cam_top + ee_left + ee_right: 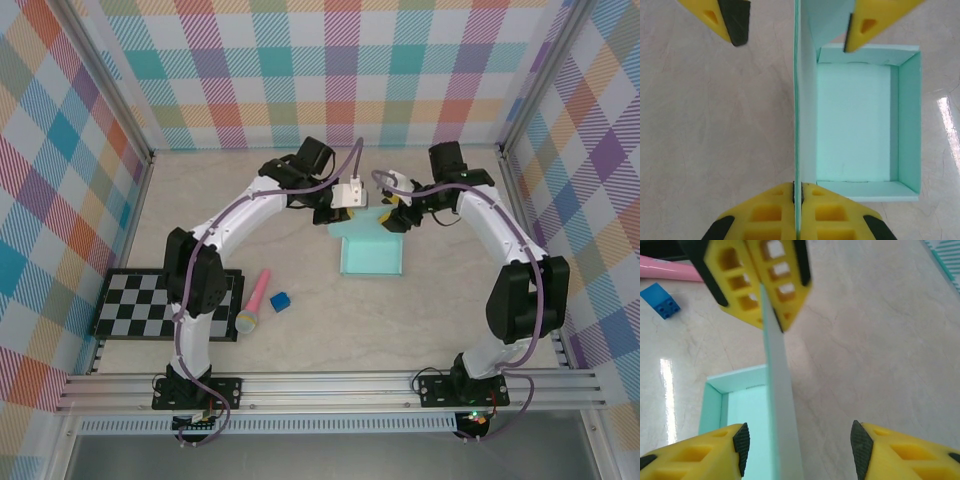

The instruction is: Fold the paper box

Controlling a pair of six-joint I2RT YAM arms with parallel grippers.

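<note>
We see the paper box (372, 258) lying open-topped on the worktop (440, 320) at the centre of the top view, with one flap (782, 405) standing upright along its upper edge. Our left hand (797, 192) is clamped tight on that flap. Our right hand (800, 445) straddles it, jaws apart.

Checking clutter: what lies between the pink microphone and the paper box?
Top view: a blue brick near the microphone, then bare table up to the paper box.

Black-and-white checkerboard (150, 305) flat on marbled surface (420, 320), left side. Pink toy microphone (254, 302) just beside it, small blue brick (280, 301) near the mic.
</note>
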